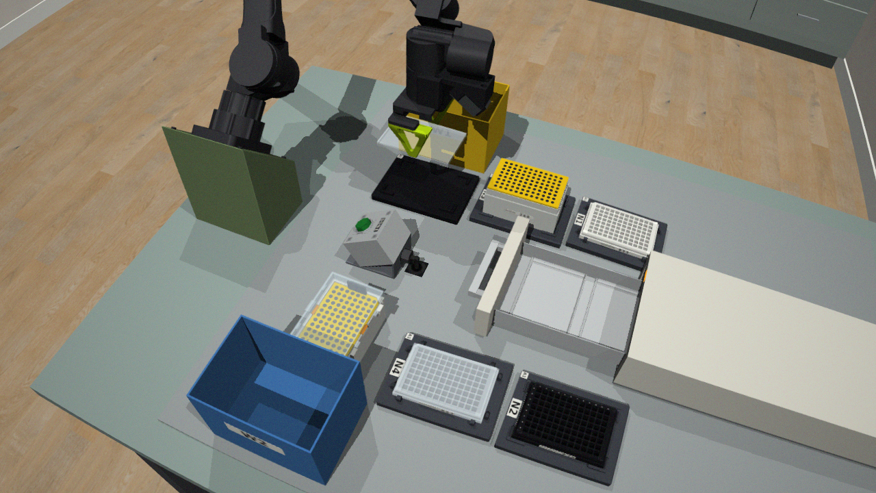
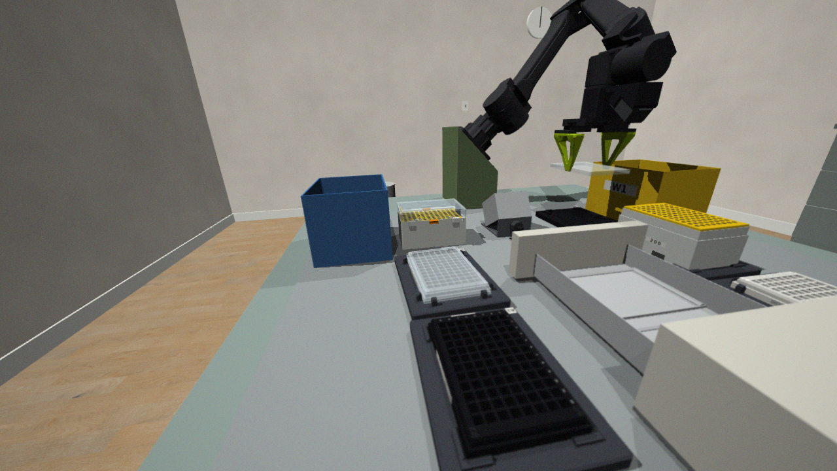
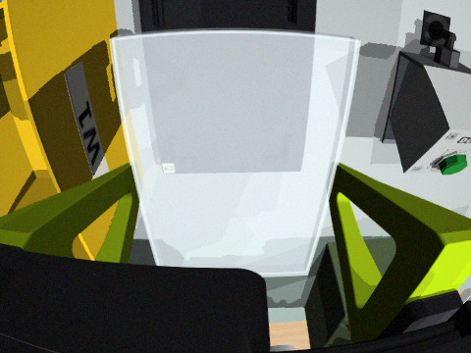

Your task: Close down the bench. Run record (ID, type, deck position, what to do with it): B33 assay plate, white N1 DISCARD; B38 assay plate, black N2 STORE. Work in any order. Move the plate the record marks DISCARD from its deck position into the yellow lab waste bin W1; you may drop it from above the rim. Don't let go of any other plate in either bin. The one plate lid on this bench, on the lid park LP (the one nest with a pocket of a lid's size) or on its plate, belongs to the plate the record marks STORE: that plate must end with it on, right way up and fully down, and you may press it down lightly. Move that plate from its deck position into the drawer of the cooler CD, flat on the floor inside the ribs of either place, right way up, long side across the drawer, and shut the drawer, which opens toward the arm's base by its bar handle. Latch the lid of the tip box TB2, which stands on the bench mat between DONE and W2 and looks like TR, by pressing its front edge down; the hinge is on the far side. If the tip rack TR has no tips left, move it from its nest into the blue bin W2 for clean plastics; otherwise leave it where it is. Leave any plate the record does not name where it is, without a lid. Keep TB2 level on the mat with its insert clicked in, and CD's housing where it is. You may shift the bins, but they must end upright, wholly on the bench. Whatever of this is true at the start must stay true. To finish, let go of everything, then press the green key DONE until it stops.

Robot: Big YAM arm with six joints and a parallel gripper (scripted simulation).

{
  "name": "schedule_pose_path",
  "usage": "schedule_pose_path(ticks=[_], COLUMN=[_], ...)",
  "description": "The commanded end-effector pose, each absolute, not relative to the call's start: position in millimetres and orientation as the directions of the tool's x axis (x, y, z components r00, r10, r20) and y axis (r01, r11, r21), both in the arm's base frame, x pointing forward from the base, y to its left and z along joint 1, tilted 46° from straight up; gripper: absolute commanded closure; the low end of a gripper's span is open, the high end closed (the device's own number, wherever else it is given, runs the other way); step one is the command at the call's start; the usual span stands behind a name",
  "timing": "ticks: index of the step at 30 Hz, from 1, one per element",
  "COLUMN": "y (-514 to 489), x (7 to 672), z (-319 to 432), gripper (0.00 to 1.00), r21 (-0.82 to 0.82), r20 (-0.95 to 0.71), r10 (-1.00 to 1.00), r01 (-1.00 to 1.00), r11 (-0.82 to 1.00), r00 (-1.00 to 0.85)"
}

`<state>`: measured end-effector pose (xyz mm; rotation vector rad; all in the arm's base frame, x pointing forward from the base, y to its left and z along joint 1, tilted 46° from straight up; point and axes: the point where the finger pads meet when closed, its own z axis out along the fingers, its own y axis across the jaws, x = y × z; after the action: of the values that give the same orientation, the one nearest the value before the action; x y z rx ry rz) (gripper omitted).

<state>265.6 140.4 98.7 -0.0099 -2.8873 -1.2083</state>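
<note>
My gripper (image 1: 422,142) (image 2: 588,162) (image 3: 234,173) is shut on the clear plate lid (image 1: 445,151) (image 2: 558,166) (image 3: 235,131). It holds the lid level, well above the black lid park (image 1: 426,191) (image 2: 564,216) (image 3: 226,0) and right beside the yellow bin W1 (image 1: 484,142) (image 2: 667,187) (image 3: 46,73). The black plate (image 1: 563,422) (image 2: 503,381) sits bare in nest N2. The white plate (image 1: 619,228) (image 2: 784,286) sits in nest N1. The cooler's drawer (image 1: 551,294) (image 2: 620,290) stands open and empty.
The tip rack TR (image 1: 530,183) (image 2: 684,216) stands next to the lid park. Tip box TB2 (image 1: 339,315) (image 2: 431,219) stands beside the blue bin W2 (image 1: 281,392) (image 2: 348,219). A clear plate (image 1: 443,380) (image 2: 447,272) sits in N4. The green DONE key (image 1: 363,224) (image 3: 451,165) is mid-bench.
</note>
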Motion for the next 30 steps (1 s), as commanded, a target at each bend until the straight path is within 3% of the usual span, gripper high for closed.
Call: schedule_pose_path(ticks=[1,30], y=[135,124], x=[288,289], z=[122,132], gripper=[1.0,1.0], r21=[0.716,0.714], r20=[-0.064,-0.06], r10=[0.006,-0.003], r01=[-0.042,-0.045], r11=[0.696,0.698], r00=[-0.998,-0.998])
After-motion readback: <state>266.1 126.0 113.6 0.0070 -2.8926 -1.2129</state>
